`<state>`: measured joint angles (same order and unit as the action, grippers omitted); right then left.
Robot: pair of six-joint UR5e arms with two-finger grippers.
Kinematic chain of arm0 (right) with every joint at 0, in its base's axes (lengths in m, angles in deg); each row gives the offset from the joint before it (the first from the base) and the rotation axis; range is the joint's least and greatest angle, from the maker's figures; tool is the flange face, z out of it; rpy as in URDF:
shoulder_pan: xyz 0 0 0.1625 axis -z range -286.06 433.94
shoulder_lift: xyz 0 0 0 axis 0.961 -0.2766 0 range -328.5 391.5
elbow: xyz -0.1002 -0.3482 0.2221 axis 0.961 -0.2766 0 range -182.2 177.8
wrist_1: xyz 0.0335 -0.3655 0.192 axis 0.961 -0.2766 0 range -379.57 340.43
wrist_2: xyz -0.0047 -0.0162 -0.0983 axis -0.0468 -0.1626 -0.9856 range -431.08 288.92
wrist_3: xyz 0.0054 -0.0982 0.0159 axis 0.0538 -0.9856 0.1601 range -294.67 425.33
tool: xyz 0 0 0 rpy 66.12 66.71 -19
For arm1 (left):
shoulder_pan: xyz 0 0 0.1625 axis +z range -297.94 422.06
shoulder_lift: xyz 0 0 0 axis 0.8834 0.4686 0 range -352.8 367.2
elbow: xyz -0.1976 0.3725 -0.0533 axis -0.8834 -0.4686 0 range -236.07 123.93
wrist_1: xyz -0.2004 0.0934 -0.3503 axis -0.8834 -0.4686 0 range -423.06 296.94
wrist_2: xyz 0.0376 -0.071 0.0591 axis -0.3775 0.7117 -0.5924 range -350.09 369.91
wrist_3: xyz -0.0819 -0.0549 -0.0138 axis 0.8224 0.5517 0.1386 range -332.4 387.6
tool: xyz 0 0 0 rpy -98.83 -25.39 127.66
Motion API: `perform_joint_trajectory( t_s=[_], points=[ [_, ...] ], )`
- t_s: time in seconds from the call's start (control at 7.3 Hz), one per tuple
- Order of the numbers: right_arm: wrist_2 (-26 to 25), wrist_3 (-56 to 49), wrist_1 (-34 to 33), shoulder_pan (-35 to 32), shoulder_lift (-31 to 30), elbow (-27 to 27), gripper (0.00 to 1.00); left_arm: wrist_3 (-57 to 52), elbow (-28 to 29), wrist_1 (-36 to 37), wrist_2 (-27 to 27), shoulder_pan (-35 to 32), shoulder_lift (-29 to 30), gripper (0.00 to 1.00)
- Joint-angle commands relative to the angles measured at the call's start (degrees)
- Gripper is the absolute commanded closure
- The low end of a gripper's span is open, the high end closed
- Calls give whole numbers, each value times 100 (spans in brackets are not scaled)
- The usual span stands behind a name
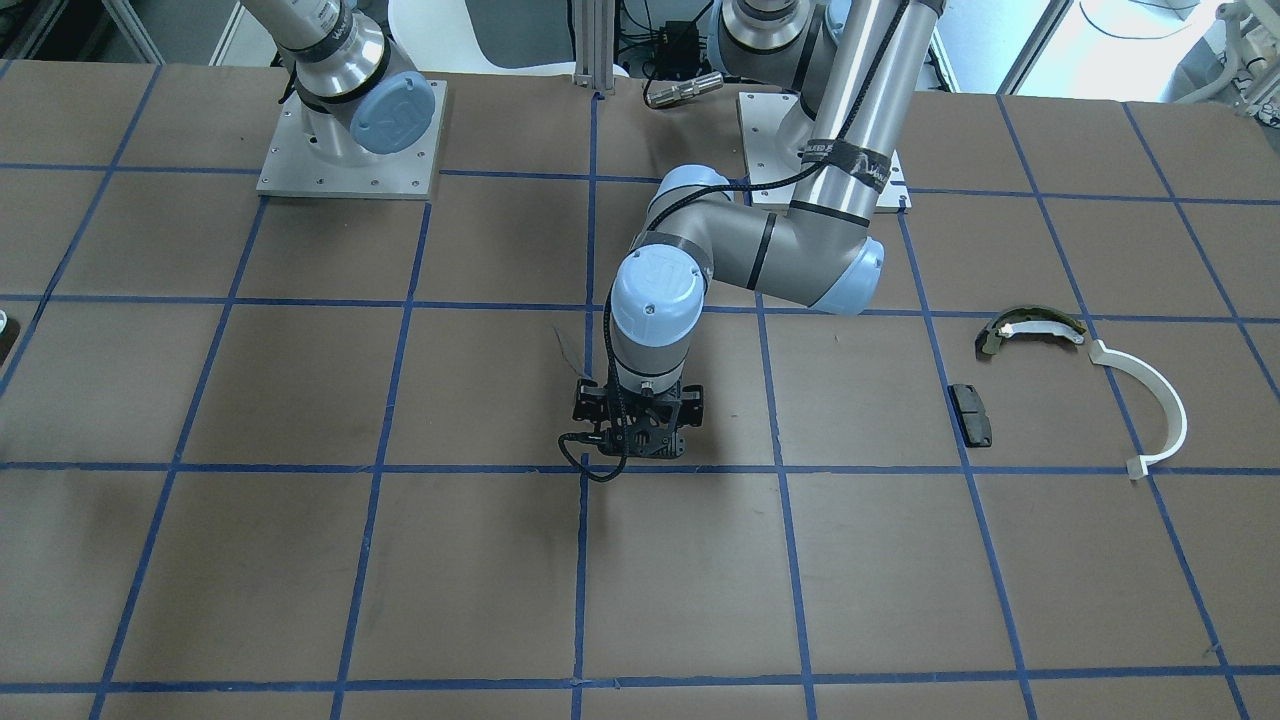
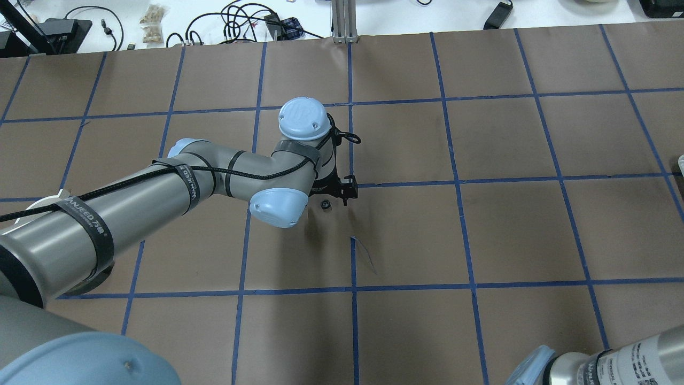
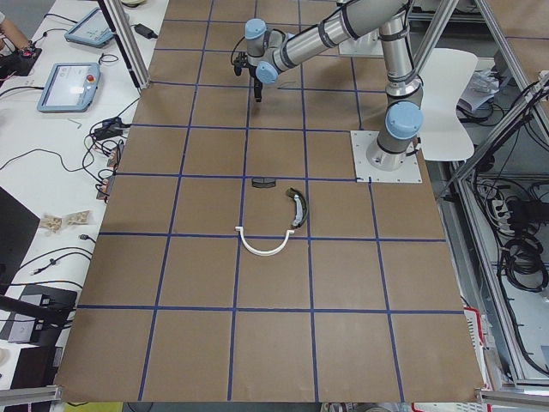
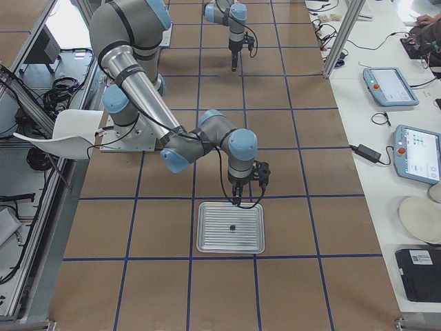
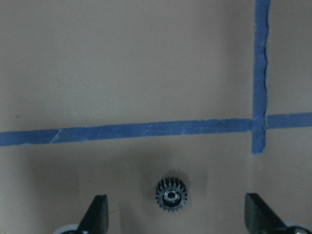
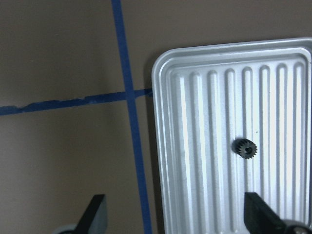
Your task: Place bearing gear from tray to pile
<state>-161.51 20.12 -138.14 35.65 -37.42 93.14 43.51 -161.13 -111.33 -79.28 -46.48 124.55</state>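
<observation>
The left gripper (image 5: 178, 217) hangs low over the table (image 5: 122, 63) with its jaws spread wide. A small dark gear (image 5: 171, 196) lies flat on the brown paper between the two fingertips, touching neither. Blue tape (image 5: 146, 129) runs across at twelve o'clock of the gear, and two strips cross at about two o'clock. The front-facing view hides this gear under the wrist — the overhead view shows it as a dark dot just beside the gripper.

The front-facing view does show the pile (image 1: 1067, 392), well apart at three o'clock of the left gripper. It holds a curved brake shoe (image 1: 1030, 325), a black pad (image 1: 970, 414) at seven o'clock of the shoe, and a white half-ring (image 1: 1160, 400) at four o'clock, its upper end near the shoe's tip.

The right gripper (image 6: 176, 217) is likewise released and empty, with one fingertip over bare table and the other over a ribbed metal tray (image 6: 161, 68). Its wrist camera shows a second gear (image 6: 244, 147) lying on the ribs, between one and two o'clock of the fingertips' midpoint. Only the exterior right view takes in the whole tray — there the second gear sits near its middle, at six o'clock of the right gripper.
</observation>
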Motion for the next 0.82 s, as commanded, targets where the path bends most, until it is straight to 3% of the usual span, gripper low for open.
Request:
perform_joint_trajectory(
  t_s=[0.0, 0.14, 0.27, 0.41, 0.69],
  points=[
    [-1, -347, -87, 417, 439, -207, 0, 0, -23, 63, -116, -1, 8, 24],
    [-1, -445, -252, 497, 763, -391, 0, -9, -23, 63, -116, -1, 8, 36],
    [-1, -446, -532, 498, 1062, -602, 0, -1, -23, 63, -107, -1, 25, 57],
    [17, -420, -544, 498, 1257, -708, 2, 0, -23, 63, -116, -1, 34, 71],
    [61, -332, -553, 498, 1276, -665, 28, 17, -14, 63, -116, -1, 43, 84]
  ],
)
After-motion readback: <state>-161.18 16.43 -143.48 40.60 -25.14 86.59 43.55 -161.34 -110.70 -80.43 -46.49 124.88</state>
